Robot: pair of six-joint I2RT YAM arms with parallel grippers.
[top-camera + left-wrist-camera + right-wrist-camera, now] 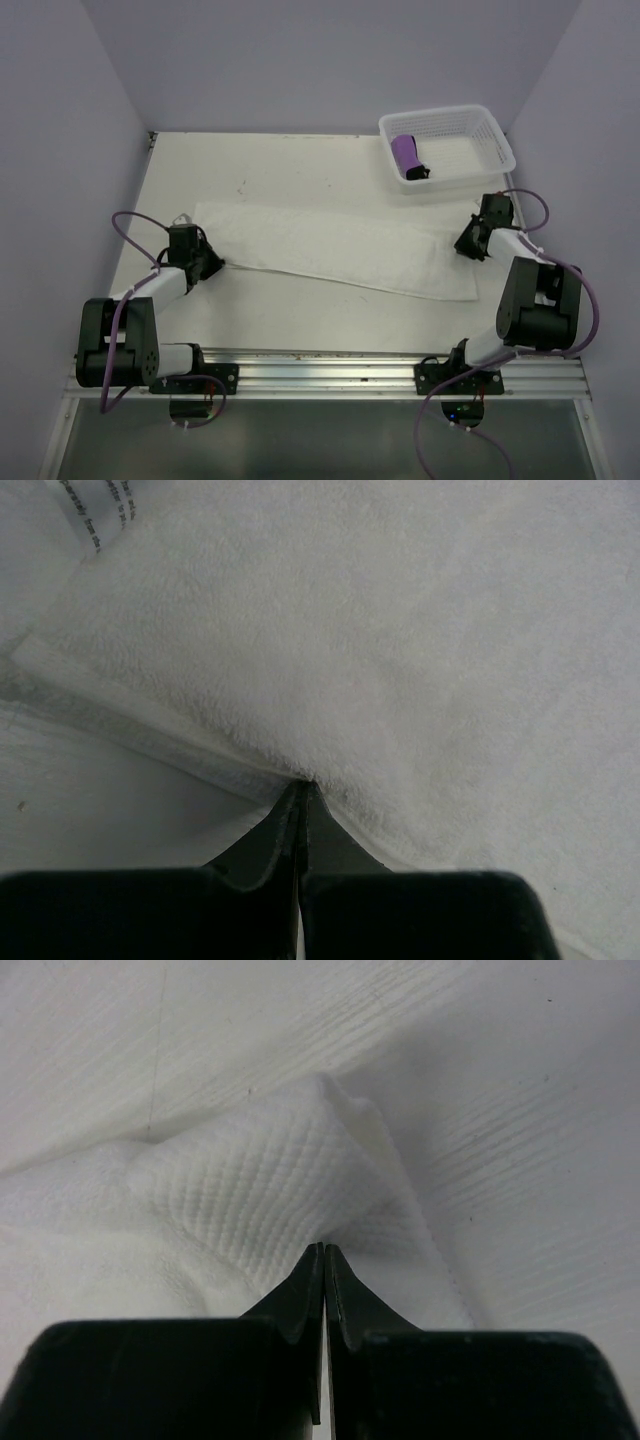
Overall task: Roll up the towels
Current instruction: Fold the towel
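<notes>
Top external view, starting at the left: shows left end effector (216,264) low on the tabletop (280,170), at the left short end of white towel (330,250). Shows that towel spread flat as a long strip, slanting from the left down toward the lower right, well apart from the basket (500,140). Further right, finds the white perforated basket at the far right corner, with purple towel (405,152) rolled up inside, lying at its left end. Just below the basket, places right end effector (468,245) at the strip's right end, beside its far corner.

Left wrist view: shows dark fingers pressed tight together, pinching the hem of white towel, with the pile drawn into a slight pucker at the tips. Catches a printed label (95,510) at upper left and bare tabletop at lower left.

Right wrist view: shows fingers likewise closed with no gap, nipping a corner of white towel, raised there into a small peak with its waffle-textured underside turned up. Leaves bare tabletop to the right.
</notes>
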